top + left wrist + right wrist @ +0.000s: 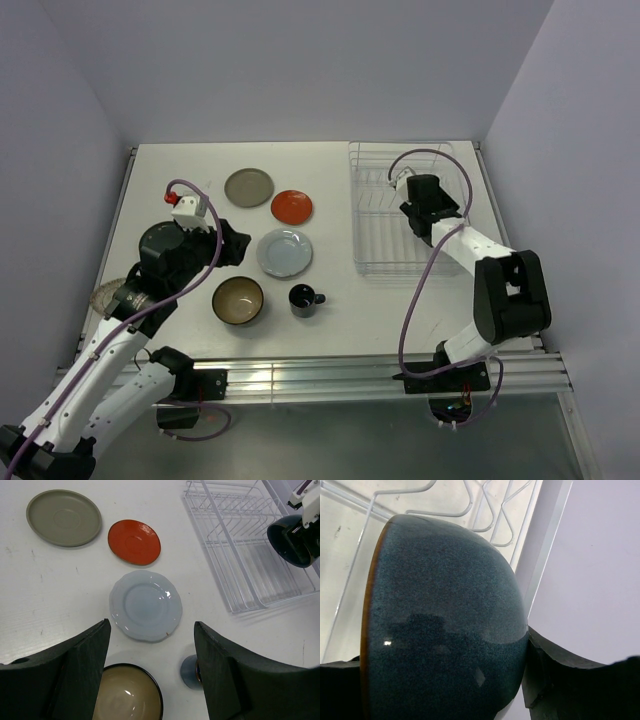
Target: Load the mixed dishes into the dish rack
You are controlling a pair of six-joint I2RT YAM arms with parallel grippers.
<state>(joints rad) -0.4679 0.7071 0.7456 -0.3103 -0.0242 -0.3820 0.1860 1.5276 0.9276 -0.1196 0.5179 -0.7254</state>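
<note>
Walls (300,70): pale lilac, closing in three sides.
Desk (330,325): white and matte.
Dish rack (385,215): white wire, on the desk's far right.
Right claw (420,190): clamped around the teal-blue bowl (445,620), which is tipped on its side over the rack.
Left claw (151,645): spread wide, holding nothing, above the desk's left half.
Plates: grey-olive plate (248,186), orange-red plate (291,206) and pale blue plate (284,252) lie flat mid-desk, apart from each other.
Olive-brown bowl (238,300): upright, just beside the black mug (303,299).
</note>
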